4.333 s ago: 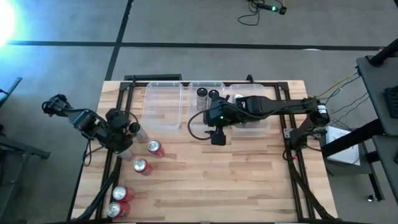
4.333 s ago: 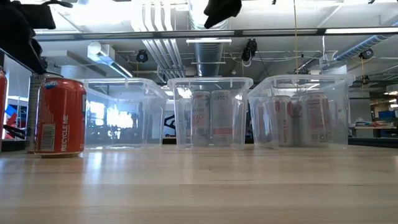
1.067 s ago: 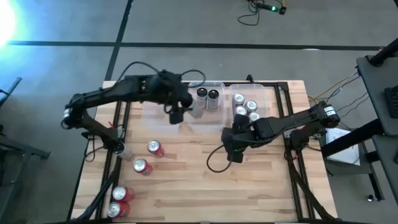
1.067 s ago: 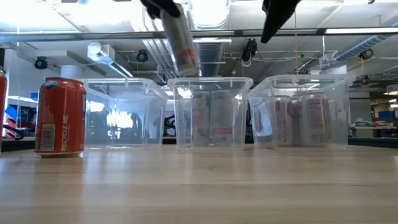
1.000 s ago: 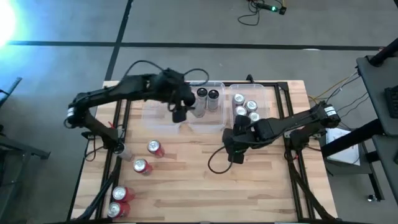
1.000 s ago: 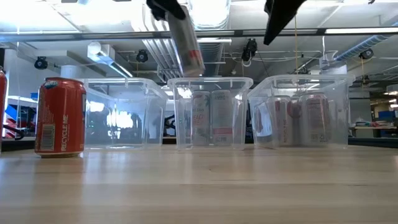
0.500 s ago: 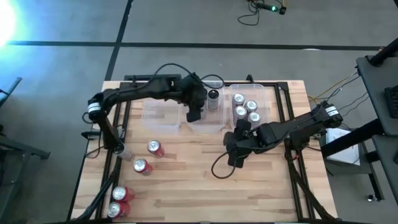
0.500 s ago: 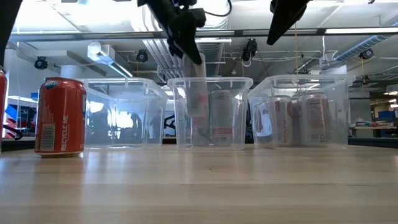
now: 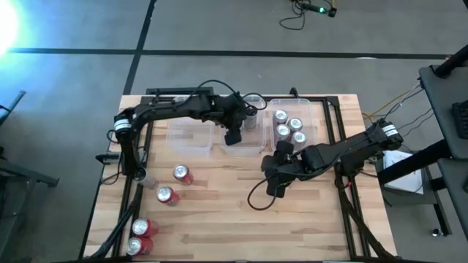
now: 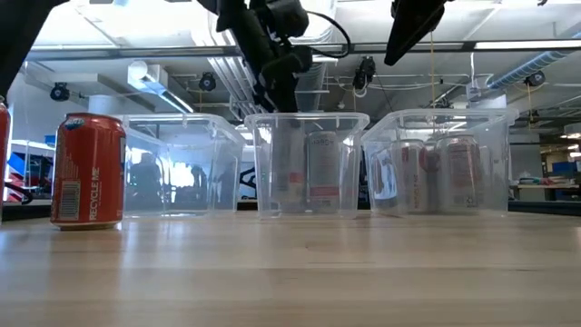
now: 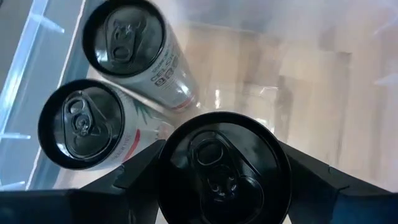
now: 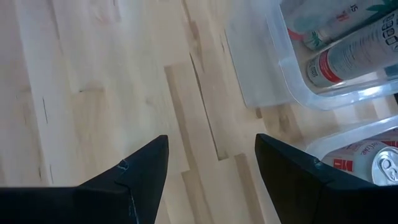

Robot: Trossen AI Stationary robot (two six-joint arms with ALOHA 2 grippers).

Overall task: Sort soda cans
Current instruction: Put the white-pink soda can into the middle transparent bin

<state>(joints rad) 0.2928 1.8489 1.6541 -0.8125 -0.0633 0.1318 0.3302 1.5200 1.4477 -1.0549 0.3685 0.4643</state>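
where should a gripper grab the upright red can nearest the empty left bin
Probably across its round side wall, coming straight down over the top. The red can stands upright on the table, apart from its neighbour, so fingers have room on both sides.

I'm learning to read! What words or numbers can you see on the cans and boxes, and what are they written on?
"RECYCLE ME": running up the side of the red can standing on the table, in the low view.
Printing on the silver cans in the middle bin: too small and blurred to read.
Red lettering on the can in the right wrist view: too blurred to read.
Bins: no words visible.
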